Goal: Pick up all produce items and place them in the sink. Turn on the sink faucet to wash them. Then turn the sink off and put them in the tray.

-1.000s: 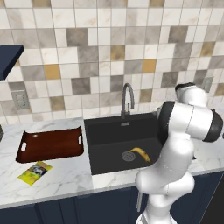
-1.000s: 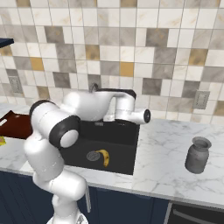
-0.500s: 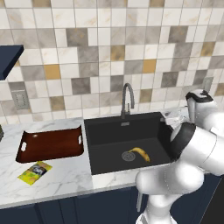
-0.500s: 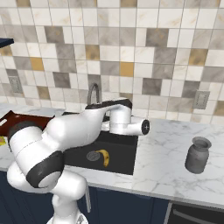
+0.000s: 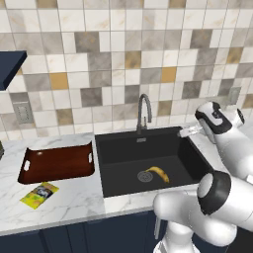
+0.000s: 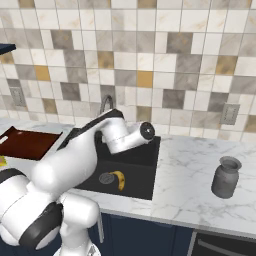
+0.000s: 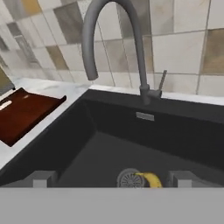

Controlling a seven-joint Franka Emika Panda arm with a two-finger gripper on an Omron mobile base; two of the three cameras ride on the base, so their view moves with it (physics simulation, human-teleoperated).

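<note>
The one produce item I see, a small curved yellow banana [image 5: 158, 173] [image 6: 119, 179] [image 7: 151, 179], lies on the floor of the black sink [image 5: 118, 170] [image 6: 142, 166] [image 7: 105, 144] beside the round drain. The grey gooseneck sink faucet [image 5: 143, 111] [image 6: 106, 103] [image 7: 136, 48] stands at the back rim, with its thin lever upright on the base. My gripper [image 5: 184, 132] [image 7: 111, 179] hovers high above the sink's basin, open and empty, pointing across the basin at the faucet. The reddish-brown tray [image 5: 57, 164] [image 6: 24, 143] [image 7: 24, 111] sits on the counter left of the sink.
A flat yellow-green packet [image 5: 38, 193] lies on the marble in front of the tray. A grey jar [image 6: 226, 177] stands on the counter far to the right of the sink. My own white arm rises in front of the sink's near right corner.
The arm has folded down and back toward the cameras, with the hand above the sink's basin. The banana has stayed by the drain, and the jaws have stayed open.
</note>
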